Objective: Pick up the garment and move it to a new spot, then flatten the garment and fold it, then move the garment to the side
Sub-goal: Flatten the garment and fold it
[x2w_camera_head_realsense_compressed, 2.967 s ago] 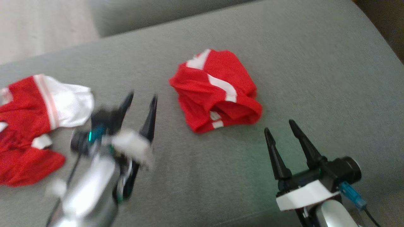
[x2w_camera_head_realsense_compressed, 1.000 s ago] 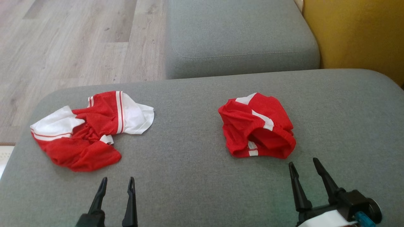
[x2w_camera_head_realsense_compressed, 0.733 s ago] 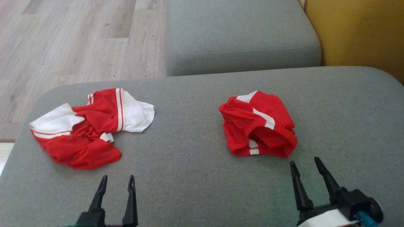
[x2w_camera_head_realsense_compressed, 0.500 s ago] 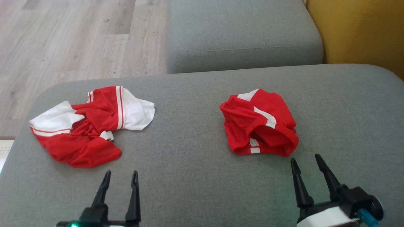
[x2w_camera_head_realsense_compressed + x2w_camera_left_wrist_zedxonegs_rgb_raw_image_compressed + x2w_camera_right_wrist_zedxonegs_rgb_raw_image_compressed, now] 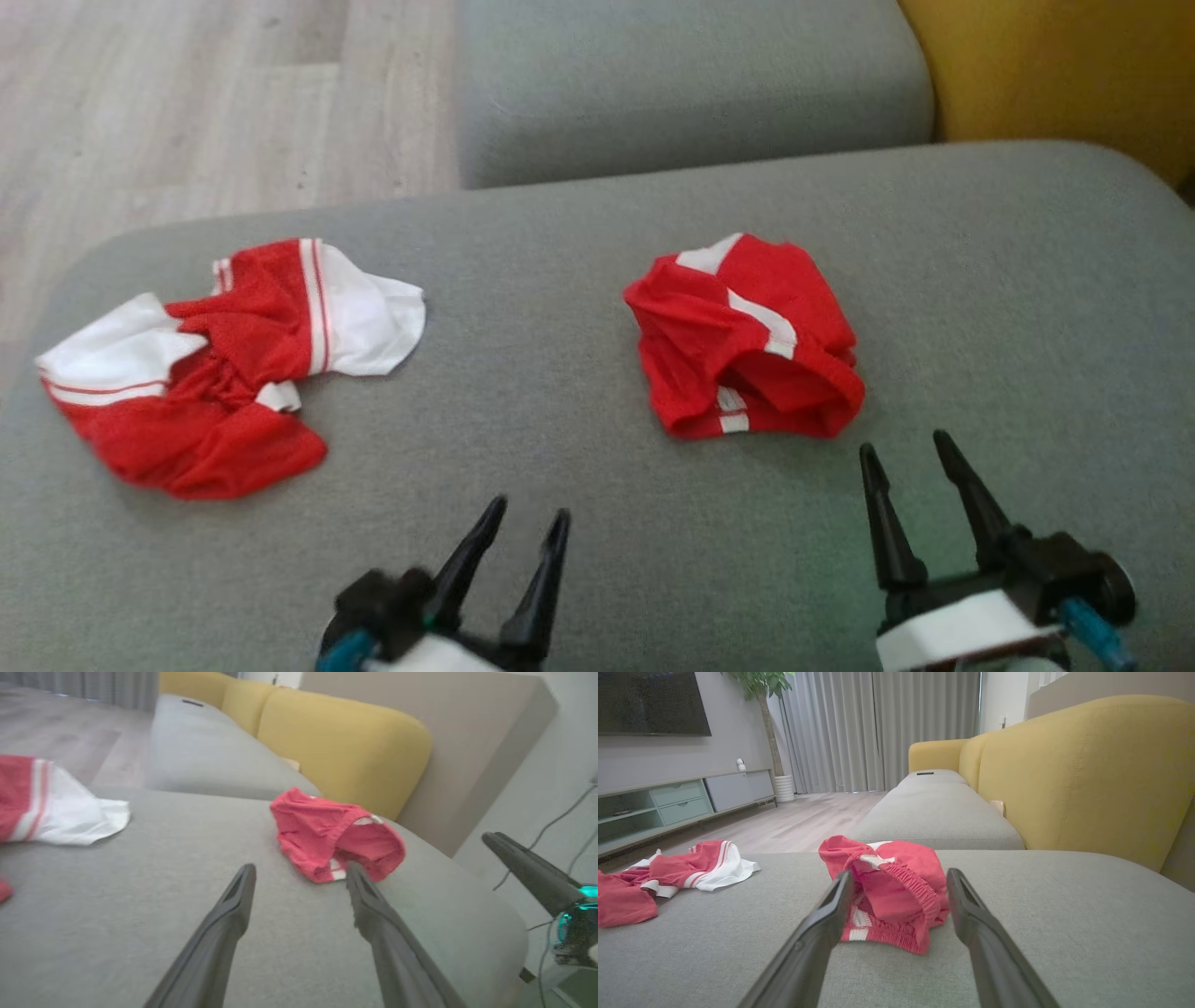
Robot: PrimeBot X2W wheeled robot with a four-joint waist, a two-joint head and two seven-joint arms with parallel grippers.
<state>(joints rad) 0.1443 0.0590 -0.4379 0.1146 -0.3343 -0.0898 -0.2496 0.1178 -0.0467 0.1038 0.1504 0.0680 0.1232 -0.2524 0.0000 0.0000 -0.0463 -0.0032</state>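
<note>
- Lining up over the grey seat cushion [image 5: 579, 579], the biggest thing in front of me. A second grey cushion [image 5: 691, 84] and the yellow backrest [image 5: 1055, 75] lie beyond it.
- Red-and-white garment [image 5: 215, 364]: crumpled at the cushion's left end, well apart from both claws. I judge it is not my job right now.
- Red shorts [image 5: 747, 341]: white-striped and bunched in a heap right of centre on the seat cushion, opening turned toward me. Both wrist cameras look straight at them, so I take them as the target.
- Right gripper [image 5: 904, 441]: claw spread wide and empty, tips just short of the heap's near right edge. From its wrist camera the fingers frame the elastic waistband [image 5: 915, 886].
- Left gripper [image 5: 530, 509]: also wide and empty, low at centre and angled up toward the shorts, farther off than the right one.
- The step, as I read it, is the first pick-up. I'd go in low with the right claw and pinch the waistband rim, not the loose middle, so that only one or two layers come up.
- I'd bring the left claw to the opposite side of the rim, so the cloth hangs open rather than balled.
- I can't tell how many layers are tucked under. I'd lift slowly and check for a dragging fold.
</note>
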